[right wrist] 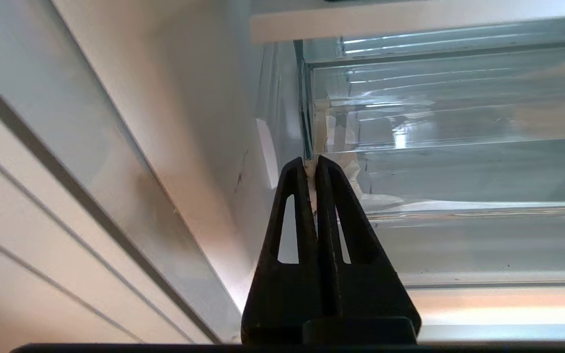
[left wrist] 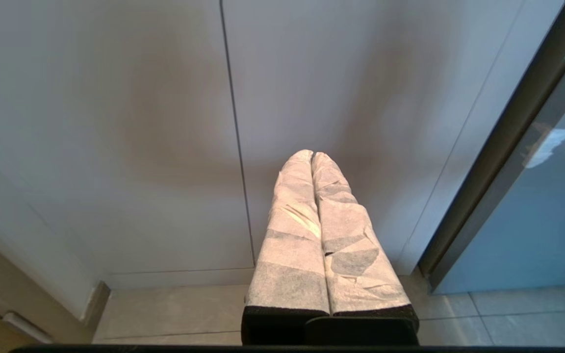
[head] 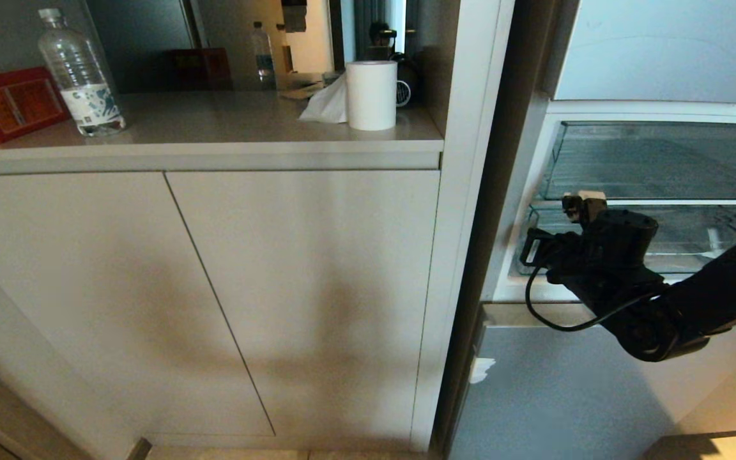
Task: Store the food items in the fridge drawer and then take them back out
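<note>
**Right gripper closed on the drawer's front edge**

The right gripper (right wrist: 311, 164), two black slotted fingers, has its jaws drawn together at the left end of the fridge drawer (right wrist: 449, 132), a wide, shallow, clear plastic bin with a ribbed bottom. A thin pale edge shows between the fingertips; this appears to be the rim of the drawer's front wall, though the contact itself is partly hidden. In the head view the right gripper (head: 582, 204) sits at the drawer's (head: 694, 236) left front corner, below a clear glass shelf (head: 662, 160). The left gripper (left wrist: 312, 156), with white-wrapped fingers pressed shut, hangs parked before the pale cabinet doors (left wrist: 115, 122). No red fruit is visible in any view; its place cannot be told.

The step in hand is judged to be opening the drawer. The next move likely calls for a straight pull outward, keeping the pinch firm on the slick plastic.
</note>
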`<state>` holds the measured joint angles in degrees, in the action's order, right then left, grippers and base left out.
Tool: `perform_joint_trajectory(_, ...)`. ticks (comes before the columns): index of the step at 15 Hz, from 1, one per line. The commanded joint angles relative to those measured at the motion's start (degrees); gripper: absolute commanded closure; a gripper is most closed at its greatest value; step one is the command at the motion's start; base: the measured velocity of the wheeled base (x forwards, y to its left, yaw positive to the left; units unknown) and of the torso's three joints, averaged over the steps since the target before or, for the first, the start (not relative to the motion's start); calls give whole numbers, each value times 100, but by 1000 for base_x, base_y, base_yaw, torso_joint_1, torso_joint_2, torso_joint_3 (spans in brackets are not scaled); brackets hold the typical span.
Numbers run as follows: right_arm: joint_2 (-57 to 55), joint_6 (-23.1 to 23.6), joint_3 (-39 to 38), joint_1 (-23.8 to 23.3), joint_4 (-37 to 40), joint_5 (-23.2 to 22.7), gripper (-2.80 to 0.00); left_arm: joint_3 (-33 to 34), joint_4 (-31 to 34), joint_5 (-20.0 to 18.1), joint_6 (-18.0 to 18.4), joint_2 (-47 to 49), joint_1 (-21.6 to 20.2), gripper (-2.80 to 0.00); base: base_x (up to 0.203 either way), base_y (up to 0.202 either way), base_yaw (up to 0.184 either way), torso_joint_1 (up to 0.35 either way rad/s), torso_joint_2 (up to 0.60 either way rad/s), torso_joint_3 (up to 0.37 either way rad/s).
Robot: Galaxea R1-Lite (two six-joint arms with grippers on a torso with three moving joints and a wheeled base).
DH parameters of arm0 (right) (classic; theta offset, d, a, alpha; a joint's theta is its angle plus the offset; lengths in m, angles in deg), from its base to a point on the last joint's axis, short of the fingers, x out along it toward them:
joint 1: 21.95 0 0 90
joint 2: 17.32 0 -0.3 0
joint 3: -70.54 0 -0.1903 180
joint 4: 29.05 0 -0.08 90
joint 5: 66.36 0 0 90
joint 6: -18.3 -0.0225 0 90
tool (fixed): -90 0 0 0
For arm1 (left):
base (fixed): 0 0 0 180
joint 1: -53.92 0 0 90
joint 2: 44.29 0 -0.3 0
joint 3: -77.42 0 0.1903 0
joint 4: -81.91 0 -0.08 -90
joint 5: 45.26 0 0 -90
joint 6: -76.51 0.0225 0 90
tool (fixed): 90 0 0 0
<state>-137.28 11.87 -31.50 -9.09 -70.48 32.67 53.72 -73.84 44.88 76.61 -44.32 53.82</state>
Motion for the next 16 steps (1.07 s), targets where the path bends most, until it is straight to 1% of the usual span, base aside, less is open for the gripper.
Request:
perform_joint_trajectory(1, 215, -40, -218, 1, -42, -6, 0, -2, 1, 4, -1, 1, 1, 0, 0, 0, 0, 0, 0, 0)
perform_joint_trajectory(9, 1927, -76, -2352, 157, -41, -6, 0, -2, 0, 4, 1, 3, 1, 0, 0, 0, 0, 0, 0, 0)
perform_joint_trajectory(10, 2159, -81, -2535, 183, -30, 0, -280, -2, 0, 4, -1, 0, 1, 0, 0, 0, 0, 0, 0, 0)
perform_joint_trajectory(13, 3052, -85, -3213, 233, 254, 35, -280, -2, 0, 4, -1, 2, 1, 0, 0, 0, 0, 0, 0, 0)
perform_joint_trajectory(16, 4240, -87, -3613, 235, 854, 213, -280, -2, 0, 4, -1, 3, 1, 0, 0, 0, 0, 0, 0, 0)
